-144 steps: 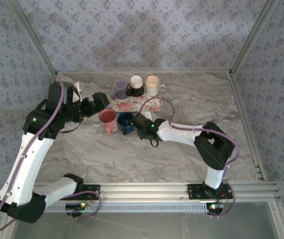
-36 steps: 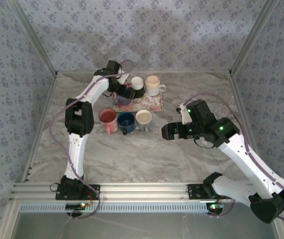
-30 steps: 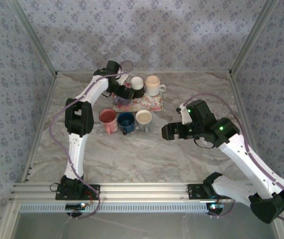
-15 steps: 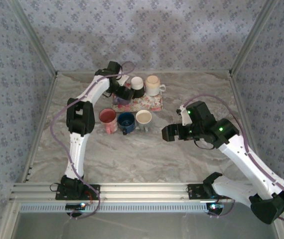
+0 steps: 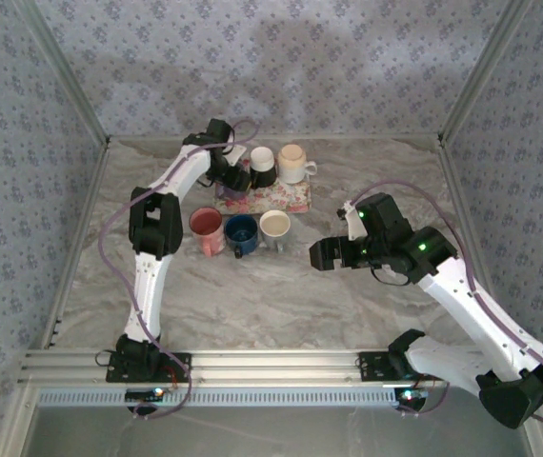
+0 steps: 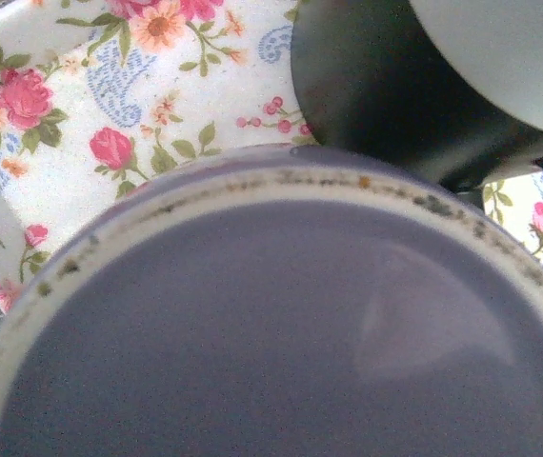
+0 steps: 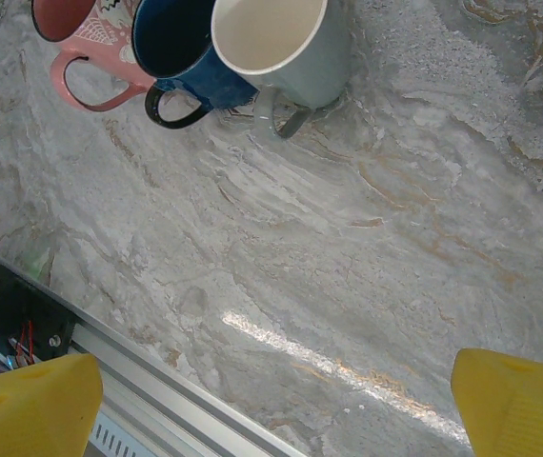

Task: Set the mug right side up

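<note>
Status: left arm is stretched to the back of the marble table [image 5: 252, 295], with the left gripper [image 5: 238, 178] down over the floral mat [image 5: 286, 198]. Lavender mug [image 6: 271, 324] sits on that mat at its left end, right under the gripper. The left wrist camera is looking straight down at the mug's flat base, with the speckled unglazed foot ring showing, so it is upside down. Can't tell whether the left fingers are spread or clamped; none are in the wrist view, and from above the gripper is just a dark lump over the mug. Just beside the lavender mug on the mat stands a black mug [image 6: 395, 86] with a pale top face, and right of that a cream mug [image 5: 292, 162], handle to the right. In front of the mat there is a row of three, packed side by side with mouths up: pink mug [image 5: 206, 231], blue mug [image 5: 241, 233], grey mug [image 5: 274, 227] with a cream inside. Right gripper [image 5: 321, 253] hangs over bare marble, right of that row and apart from it, holding nothing. Its yellow fingertips [image 7: 24, 405] sit at opposite corners of the wrist view, jaws spread wide. Aluminium rail [image 5: 281, 362] runs along the near edge.
</note>
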Tool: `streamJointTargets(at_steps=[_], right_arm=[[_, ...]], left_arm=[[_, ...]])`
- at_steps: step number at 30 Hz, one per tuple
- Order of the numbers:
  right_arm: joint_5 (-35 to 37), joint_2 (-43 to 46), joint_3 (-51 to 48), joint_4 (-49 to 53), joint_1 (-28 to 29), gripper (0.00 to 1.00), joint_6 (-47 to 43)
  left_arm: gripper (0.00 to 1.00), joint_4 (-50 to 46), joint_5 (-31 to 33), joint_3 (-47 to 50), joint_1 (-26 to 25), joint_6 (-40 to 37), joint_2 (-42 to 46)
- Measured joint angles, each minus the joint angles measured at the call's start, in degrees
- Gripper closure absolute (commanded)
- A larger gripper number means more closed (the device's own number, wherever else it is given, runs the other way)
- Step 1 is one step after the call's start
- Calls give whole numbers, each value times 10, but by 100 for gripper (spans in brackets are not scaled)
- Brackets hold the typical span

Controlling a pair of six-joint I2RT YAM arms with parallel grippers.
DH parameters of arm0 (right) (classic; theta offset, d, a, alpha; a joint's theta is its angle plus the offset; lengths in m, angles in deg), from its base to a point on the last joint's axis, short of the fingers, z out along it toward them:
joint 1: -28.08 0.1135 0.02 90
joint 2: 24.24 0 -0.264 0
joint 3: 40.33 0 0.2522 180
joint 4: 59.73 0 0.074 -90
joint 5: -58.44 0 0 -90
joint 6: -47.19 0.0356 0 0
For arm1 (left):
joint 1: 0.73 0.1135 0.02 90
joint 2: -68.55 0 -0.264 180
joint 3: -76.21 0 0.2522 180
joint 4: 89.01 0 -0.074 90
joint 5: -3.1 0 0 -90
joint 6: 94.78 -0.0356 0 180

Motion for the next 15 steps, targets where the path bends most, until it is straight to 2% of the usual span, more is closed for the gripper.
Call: streamJointTargets(at_steps=[8,15], right_arm=[[0,0,5,0,0,4,-2],[1,3,23,0,0,4,-11]], left_arm=[[59,3,16,0,1,52,23],[63,63,18,38,9,151,150]])
